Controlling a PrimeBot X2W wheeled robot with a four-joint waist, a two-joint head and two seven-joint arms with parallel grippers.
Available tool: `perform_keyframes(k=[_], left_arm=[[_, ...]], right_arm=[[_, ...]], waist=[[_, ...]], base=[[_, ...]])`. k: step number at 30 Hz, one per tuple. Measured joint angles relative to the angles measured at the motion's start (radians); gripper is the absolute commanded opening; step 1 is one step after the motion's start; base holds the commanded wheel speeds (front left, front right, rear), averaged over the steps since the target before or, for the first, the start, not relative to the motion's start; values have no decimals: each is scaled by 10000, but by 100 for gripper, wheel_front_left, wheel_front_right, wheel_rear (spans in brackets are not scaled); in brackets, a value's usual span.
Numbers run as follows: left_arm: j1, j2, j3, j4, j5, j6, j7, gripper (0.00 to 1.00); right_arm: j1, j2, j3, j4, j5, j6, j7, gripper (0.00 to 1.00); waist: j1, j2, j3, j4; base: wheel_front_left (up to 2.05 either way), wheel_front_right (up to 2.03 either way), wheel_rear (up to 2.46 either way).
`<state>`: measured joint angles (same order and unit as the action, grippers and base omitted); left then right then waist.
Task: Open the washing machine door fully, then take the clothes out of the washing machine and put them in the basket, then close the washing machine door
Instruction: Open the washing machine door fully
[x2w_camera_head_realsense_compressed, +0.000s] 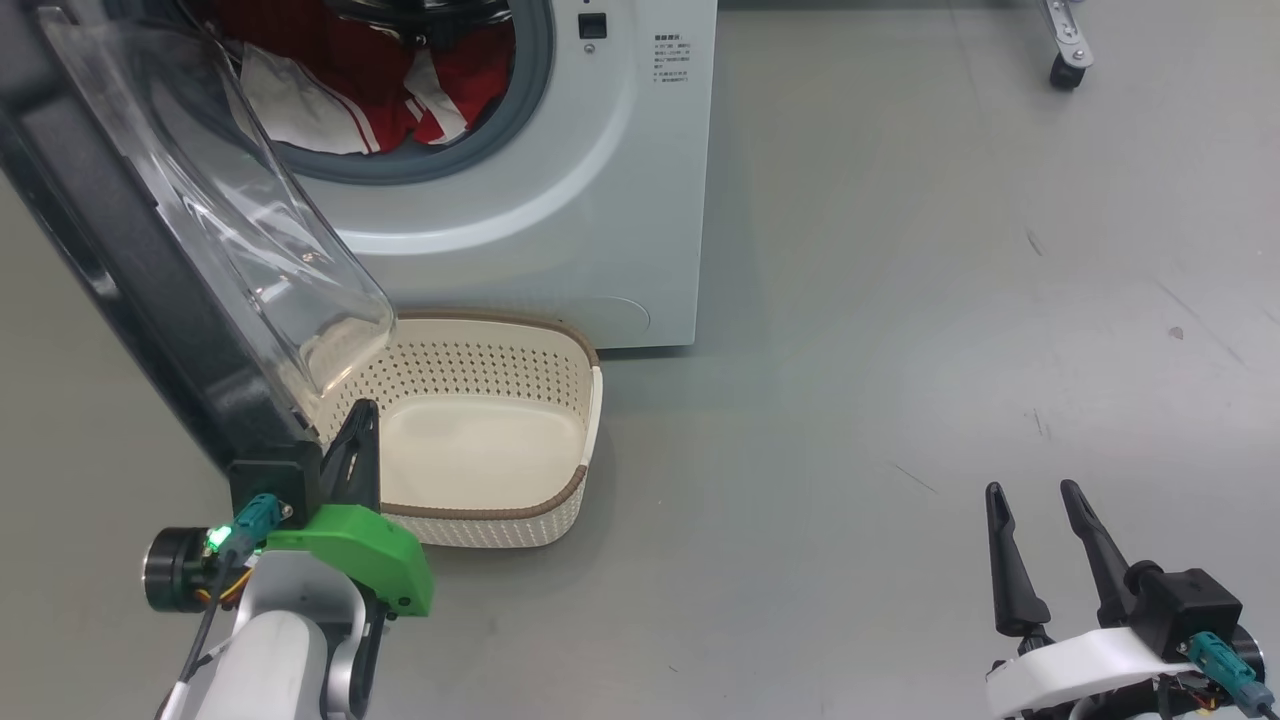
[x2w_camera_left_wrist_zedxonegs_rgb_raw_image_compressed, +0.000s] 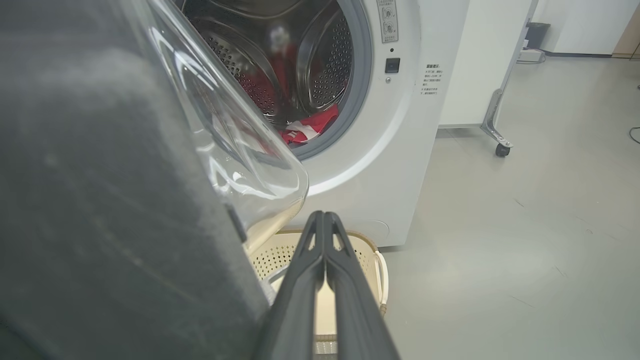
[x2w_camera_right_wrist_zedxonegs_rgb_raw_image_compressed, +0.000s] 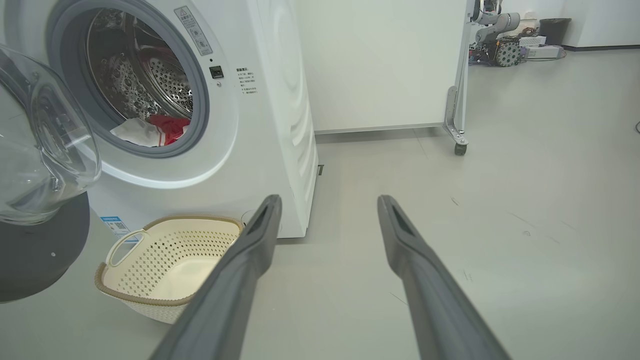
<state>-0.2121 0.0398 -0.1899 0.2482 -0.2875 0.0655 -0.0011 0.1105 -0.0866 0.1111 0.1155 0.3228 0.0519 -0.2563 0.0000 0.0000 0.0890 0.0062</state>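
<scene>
The white washing machine stands at the top of the head view, and red and white clothes lie in its drum. Its door is swung out to the left, with the clear glass bowl facing the basket. On the floor right before the washer stands the cream basket, with nothing in it. My left gripper is shut on nothing, close beside the door's lower black rim and over the basket's left side. My right gripper is open, low at the right, apart from everything. The right wrist view shows the basket and clothes.
A white wheeled board stands behind and right of the washer, its caster on the grey floor. Bare floor stretches to the right of the washer. Some equipment sits far back in the room.
</scene>
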Motion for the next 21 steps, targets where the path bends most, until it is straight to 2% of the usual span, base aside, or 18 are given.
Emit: perform_keyframes(k=[15, 21], left_arm=[[-114, -100, -157, 560, -38, 0, -242, 0], [-129, -150, -69, 681, -385, 0, -374, 0]], right_arm=[[7, 90, -59, 173, -90, 176, 0, 100], [19, 96, -77, 213, -167, 192, 0, 100]], waist=[[0, 0, -109, 568], [0, 0, -157, 894]], base=[[0, 0, 0], [0, 0, 0]])
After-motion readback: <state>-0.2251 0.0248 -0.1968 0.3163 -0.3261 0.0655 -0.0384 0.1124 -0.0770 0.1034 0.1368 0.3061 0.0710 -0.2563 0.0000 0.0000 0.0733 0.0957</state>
